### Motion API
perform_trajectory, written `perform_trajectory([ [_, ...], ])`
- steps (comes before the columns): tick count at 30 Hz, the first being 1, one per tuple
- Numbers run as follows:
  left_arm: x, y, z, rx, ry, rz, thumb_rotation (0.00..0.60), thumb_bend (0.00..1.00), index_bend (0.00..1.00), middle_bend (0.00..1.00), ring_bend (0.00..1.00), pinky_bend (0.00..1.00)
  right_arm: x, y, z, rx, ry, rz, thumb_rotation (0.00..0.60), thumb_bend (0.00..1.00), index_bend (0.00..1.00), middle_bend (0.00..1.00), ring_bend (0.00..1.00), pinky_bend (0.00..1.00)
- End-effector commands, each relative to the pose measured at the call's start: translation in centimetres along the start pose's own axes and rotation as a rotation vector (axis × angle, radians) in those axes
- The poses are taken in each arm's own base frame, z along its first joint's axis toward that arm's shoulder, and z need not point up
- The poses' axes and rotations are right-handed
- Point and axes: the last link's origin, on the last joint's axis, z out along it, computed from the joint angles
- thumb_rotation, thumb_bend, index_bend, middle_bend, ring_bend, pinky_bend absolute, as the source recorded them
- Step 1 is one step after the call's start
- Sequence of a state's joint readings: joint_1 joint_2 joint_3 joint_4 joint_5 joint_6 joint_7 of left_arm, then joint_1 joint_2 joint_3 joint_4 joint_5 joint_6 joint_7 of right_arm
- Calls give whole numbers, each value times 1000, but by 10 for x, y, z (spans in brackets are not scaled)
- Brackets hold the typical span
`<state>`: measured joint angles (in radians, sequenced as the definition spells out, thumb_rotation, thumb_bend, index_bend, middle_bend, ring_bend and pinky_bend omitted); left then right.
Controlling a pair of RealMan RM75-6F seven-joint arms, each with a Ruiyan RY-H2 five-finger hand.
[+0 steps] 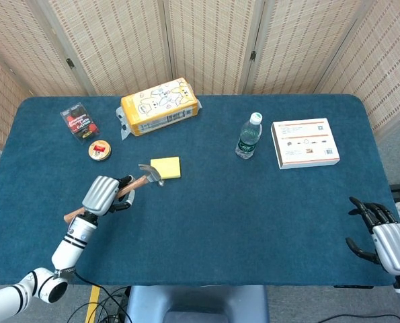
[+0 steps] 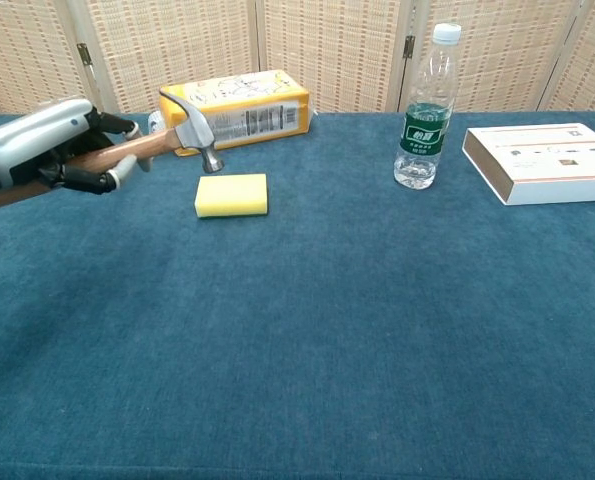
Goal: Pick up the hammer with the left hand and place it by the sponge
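My left hand (image 1: 103, 195) (image 2: 47, 140) grips the wooden handle of a hammer (image 1: 149, 175) (image 2: 189, 123) and holds it well above the table. The steel head points toward the yellow sponge (image 1: 167, 167) (image 2: 232, 194) and hangs just left of it, over its near-left corner in the head view. The handle's butt sticks out behind the hand, toward the table's front left. My right hand (image 1: 382, 234) hovers above the table's front right corner, fingers spread, holding nothing; the chest view does not show it.
A yellow packet (image 1: 160, 106) (image 2: 235, 110) lies behind the sponge. A round tin (image 1: 99, 149) and a red-black pack (image 1: 79, 121) sit at the far left. A water bottle (image 1: 249, 136) (image 2: 424, 108) and a white box (image 1: 305, 142) (image 2: 545, 160) stand to the right.
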<state>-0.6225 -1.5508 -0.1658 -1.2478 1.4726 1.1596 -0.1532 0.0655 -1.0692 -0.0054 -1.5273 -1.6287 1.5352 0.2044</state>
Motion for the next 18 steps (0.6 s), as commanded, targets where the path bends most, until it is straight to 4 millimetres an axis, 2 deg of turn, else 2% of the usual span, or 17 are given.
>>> perform_trajectory([
  [1,1,4,18,-34,35,6,389,738,785,942,760,912,0,1,-1,-4,1,-1,600,203,100,335,199,191],
  [5,-3,2,31,-44,59,35,381,738,785,942,761,913,1,2,-3,-13,3,-1,600,203,100,335,199,191],
  [11,-12,-9,49,-39,66,141,398,738,788,945,767,913,1,2,-3,-16,3,-3,600,203,100,335,199,191],
  [18,-17,-18,66,-53,88,257,455,739,791,946,768,912,2,3,-3,-25,4,-5,600,202,100,335,198,191],
])
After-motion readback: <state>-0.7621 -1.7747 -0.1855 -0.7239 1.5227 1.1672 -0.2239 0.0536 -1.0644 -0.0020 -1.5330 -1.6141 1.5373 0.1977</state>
